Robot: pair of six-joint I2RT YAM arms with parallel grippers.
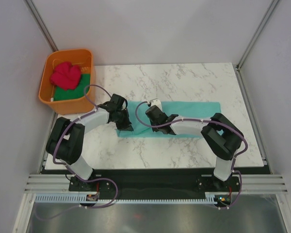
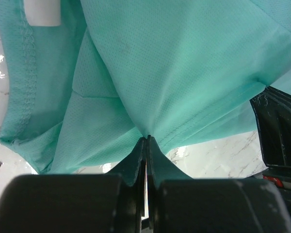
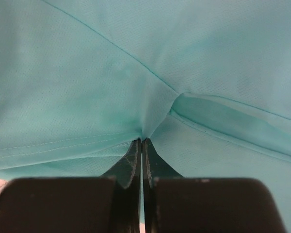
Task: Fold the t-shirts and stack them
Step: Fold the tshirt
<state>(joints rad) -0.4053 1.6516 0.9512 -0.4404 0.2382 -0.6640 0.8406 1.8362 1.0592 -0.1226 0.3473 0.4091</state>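
Teal t-shirt (image 1: 199,109) lies as a band across the middle of the marble table (image 1: 184,80). The left gripper (image 2: 146,141) and right gripper (image 3: 141,141) are each clamped on a bunched edge near its left end, seemingly to carry that end over in a fold. The pinkish-red t-shirt (image 1: 65,74) and dark green t-shirt (image 1: 68,93) sit in the orange tub (image 1: 63,103).

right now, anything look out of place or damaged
Nothing stands out. The teal t-shirt lies on the marble table, pinched by the left claw and right claw; the red t-shirt and dark green t-shirt sit in the orange tub.
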